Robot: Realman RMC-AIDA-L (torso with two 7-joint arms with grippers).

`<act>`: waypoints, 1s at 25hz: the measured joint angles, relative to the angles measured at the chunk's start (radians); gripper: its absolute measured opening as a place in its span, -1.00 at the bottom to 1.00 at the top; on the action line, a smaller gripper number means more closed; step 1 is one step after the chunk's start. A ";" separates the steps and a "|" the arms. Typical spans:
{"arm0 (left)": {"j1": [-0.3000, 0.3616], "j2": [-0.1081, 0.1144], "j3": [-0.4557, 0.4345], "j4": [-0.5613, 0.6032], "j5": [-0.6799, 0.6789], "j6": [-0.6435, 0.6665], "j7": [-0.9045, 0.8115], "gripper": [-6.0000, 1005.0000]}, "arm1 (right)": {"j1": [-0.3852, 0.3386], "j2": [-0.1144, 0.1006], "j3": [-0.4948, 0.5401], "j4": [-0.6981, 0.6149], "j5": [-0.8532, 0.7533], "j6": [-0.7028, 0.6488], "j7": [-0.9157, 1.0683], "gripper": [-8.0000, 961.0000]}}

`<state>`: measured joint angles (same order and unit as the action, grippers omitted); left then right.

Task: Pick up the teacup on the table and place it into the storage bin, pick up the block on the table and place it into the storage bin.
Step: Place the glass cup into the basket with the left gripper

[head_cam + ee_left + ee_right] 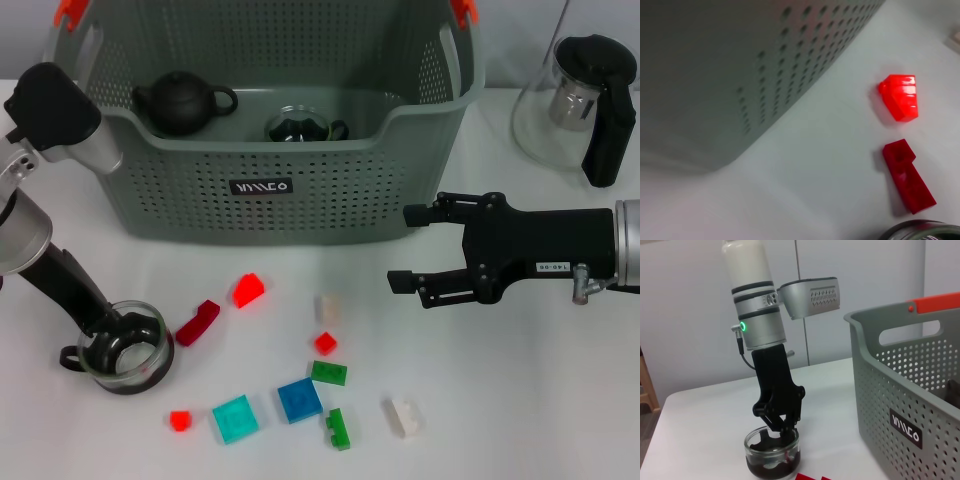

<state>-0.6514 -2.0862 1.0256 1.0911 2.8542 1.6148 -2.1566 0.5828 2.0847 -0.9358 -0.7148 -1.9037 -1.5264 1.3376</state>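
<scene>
The left hand reaches straight down into the glass teacup on the table, pinching its rim. The right hand hovers spread beside the storage bin, which holds a black teapot.

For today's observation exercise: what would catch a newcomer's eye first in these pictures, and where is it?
The big grey-green storage bin fills the back of the table, already holding a dark teapot and a glass cup. In front of it lie scattered coloured blocks, with a bright red one nearest the bin. At the front left, the left hand reaches down into a glass teacup, while the right hand hovers open at the right.
</scene>
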 joint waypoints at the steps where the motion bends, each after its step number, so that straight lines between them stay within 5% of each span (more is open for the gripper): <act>1: 0.000 0.001 -0.001 0.001 -0.004 0.006 0.002 -0.84 | 0.000 0.000 0.000 0.000 0.000 0.000 0.000 0.90; 4: -0.005 0.003 -0.034 0.011 -0.027 0.041 0.028 -0.90 | 0.000 0.000 -0.002 0.000 0.000 0.000 0.000 0.90; 8: -0.039 0.030 -0.213 0.020 -0.124 0.153 0.117 -0.90 | 0.000 0.000 -0.003 0.000 0.000 0.000 0.002 0.89; 10: -0.062 0.060 -0.322 0.000 -0.208 0.239 0.168 -0.89 | 0.000 0.000 -0.002 0.000 0.000 0.000 0.001 0.90; 11: -0.076 0.093 -0.395 -0.034 -0.293 0.301 0.201 -0.89 | 0.000 0.000 -0.002 0.000 0.000 0.000 0.000 0.90; 17: -0.084 0.155 -0.494 -0.103 -0.513 0.395 0.231 -0.88 | 0.000 0.000 -0.003 0.000 0.000 0.000 -0.002 0.90; 25: -0.148 0.167 -0.512 -0.069 -0.703 0.333 0.138 -0.87 | -0.006 0.000 -0.003 0.001 -0.001 -0.006 0.002 0.90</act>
<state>-0.7992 -1.9191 0.5141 1.0224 2.1512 1.9483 -2.0186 0.5772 2.0852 -0.9388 -0.7134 -1.9050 -1.5319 1.3399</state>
